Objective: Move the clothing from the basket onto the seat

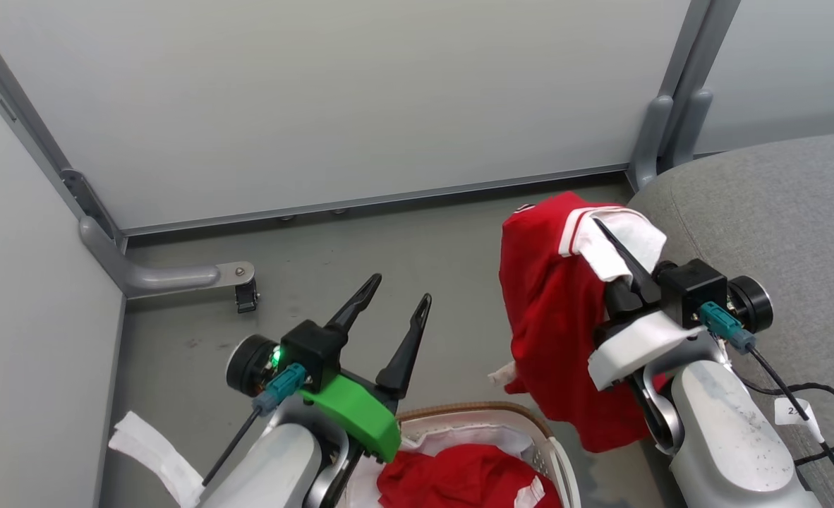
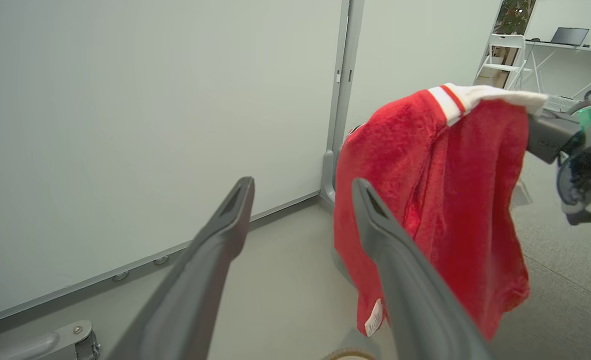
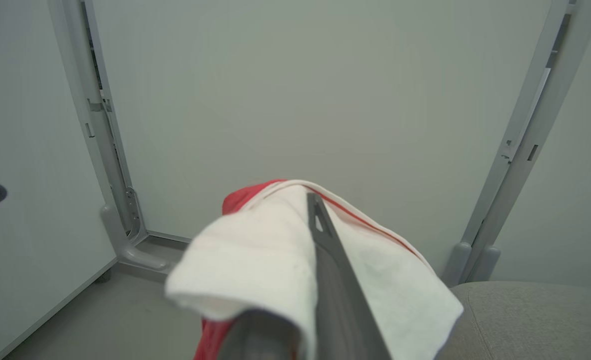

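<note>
A bright red garment (image 1: 551,317) with white trim hangs in the air beside the grey seat (image 1: 777,212), and my right gripper (image 1: 600,227) is shut on its white-trimmed top edge. In the right wrist view the white trim (image 3: 255,260) drapes over the closed fingers (image 3: 325,250), with the seat (image 3: 525,315) at the lower right. My left gripper (image 1: 401,291) stands open and empty above the basket (image 1: 473,413), left of the hanging garment (image 2: 435,200), which shows a small white label (image 2: 374,317). A second red garment (image 1: 459,480) lies in the basket.
Pale wall panels with grey metal posts (image 1: 660,134) enclose the grey floor. A bracket foot with a caster (image 1: 244,289) sits at the left wall. A white cloth strip (image 1: 152,448) lies at the lower left. A black cable (image 1: 823,406) rests on the seat.
</note>
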You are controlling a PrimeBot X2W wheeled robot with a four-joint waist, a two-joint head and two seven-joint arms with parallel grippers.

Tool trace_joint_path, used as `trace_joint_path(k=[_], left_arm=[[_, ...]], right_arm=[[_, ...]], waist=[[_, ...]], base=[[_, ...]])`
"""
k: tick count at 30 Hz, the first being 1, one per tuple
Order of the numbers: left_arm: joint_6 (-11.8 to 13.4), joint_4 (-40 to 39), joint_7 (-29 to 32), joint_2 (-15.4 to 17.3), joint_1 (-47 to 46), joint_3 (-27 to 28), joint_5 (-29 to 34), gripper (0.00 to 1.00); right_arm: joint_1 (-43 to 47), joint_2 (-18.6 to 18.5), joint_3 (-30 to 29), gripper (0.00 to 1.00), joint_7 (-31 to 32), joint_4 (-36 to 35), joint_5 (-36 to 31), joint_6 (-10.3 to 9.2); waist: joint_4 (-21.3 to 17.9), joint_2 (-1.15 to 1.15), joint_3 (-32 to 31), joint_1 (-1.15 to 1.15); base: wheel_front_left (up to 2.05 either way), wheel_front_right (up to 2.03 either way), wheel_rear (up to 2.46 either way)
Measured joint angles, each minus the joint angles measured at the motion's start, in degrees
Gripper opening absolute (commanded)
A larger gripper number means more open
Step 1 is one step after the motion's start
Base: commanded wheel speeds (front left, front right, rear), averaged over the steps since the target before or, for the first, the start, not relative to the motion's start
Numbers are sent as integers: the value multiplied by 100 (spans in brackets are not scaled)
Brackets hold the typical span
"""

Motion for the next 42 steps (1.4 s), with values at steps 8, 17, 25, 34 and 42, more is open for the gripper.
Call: trace_joint_path(k=[8,17,25,34,42], left_arm=[[-145,-53,0,-112,585,498,499,100],[-290,-42,-1,-342,870,884,864,100],[-339,-109,-2,-467,944,966,1083,100],[-352,-124,-1,-515,922,955,1235,100],[-370,-88,-1,-535,766,811,1305,100]], right_arm=[[104,1,-97,0,0,-58,-15,0],[154,5,-189,0,0,-66,-19,0],[231,1,-475,0,0,-141,-172,0],[216,0,-665,0,0,-254,-242,1],[207,-3,-816,0,0,-311,-194,1]], waist=[[-72,0,27,0],[-116,0,36,0],[-345,0,88,0],[-999,0,267,0],[-1720,0,500,0]], base=[[0,0,0],[0,0,0],[0,0,0],[0,0,0],[0,0,0]])
